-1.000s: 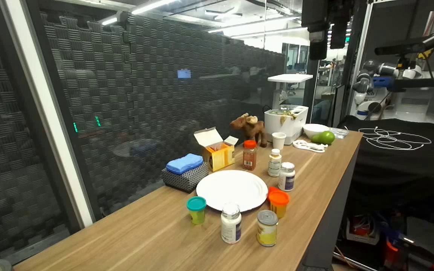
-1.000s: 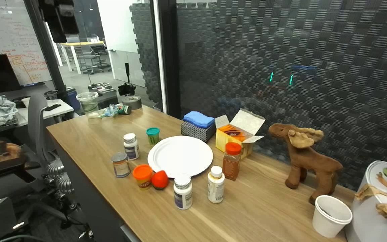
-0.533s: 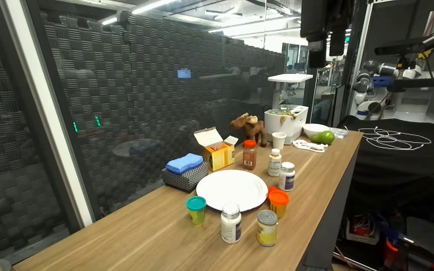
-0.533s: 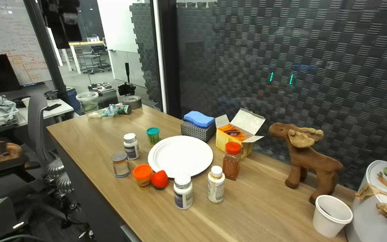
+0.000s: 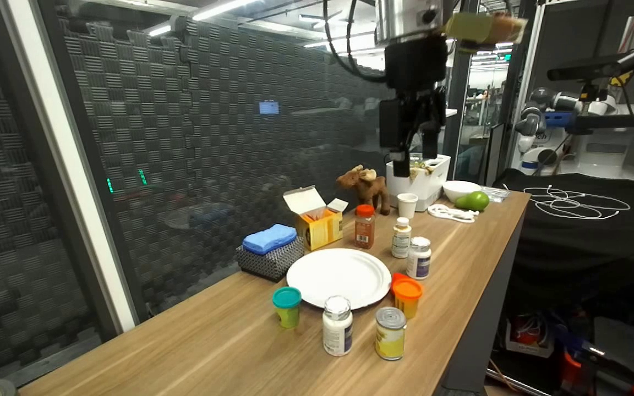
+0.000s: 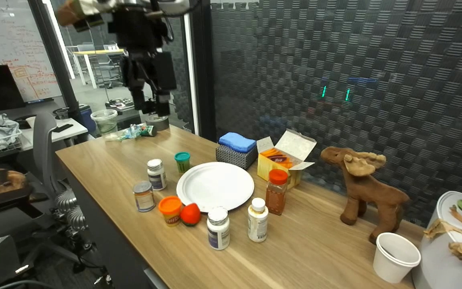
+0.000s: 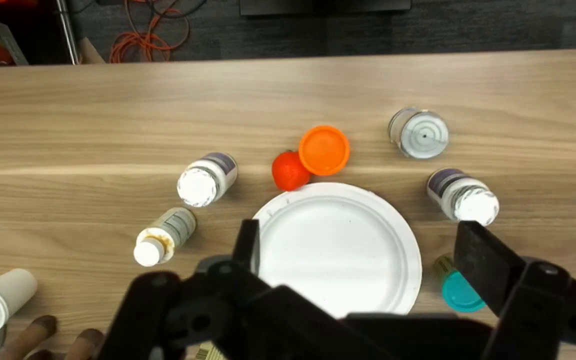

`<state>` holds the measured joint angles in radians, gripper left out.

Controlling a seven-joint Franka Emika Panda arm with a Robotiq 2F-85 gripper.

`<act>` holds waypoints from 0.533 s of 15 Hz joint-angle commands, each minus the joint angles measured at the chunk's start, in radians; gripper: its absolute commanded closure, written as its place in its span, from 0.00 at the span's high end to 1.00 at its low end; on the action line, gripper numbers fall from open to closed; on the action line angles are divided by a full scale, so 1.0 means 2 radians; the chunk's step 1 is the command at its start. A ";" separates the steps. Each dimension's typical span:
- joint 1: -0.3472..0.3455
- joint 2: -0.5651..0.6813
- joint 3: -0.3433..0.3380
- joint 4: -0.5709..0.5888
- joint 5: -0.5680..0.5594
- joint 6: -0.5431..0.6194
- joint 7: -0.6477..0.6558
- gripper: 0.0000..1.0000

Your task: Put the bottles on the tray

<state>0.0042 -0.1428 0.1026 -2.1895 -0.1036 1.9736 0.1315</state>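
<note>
The tray is a round white plate [image 5: 339, 275], bare, in the middle of the table; it also shows in the wrist view [image 7: 335, 250]. Bottles stand upright around it: a teal-capped jar [image 6: 182, 162], an orange-capped jar [image 6: 171, 210], a red-capped spice bottle [image 6: 277, 192], a narrow-capped white bottle [image 6: 258, 220], and two wider white bottles, one near the teal jar [image 6: 157, 175], one beside the narrow-capped bottle [image 6: 218, 229]. In the wrist view the spice bottle is hidden behind the gripper. My gripper [image 7: 358, 240] is open and empty, pointing down, high above the plate; it shows in both exterior views [image 5: 416, 159] [image 6: 150, 108].
A grey-lidded can [image 5: 390, 334] stands near the front white bottle. A small red object [image 6: 191, 214] touches the orange jar. Behind the plate are a sponge-topped basket [image 5: 270, 258], an open yellow box [image 5: 321, 226] and a toy moose [image 6: 369, 192]. A cup [image 6: 395, 257] stands farther along.
My gripper has moved down from the upper edge of the exterior views to hang over the table. The bottles and the plate have not moved.
</note>
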 commanded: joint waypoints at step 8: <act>-0.009 0.208 -0.060 0.094 -0.021 0.212 -0.037 1.00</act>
<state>-0.0148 0.1893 0.0070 -2.0784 -0.1153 2.3282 0.0540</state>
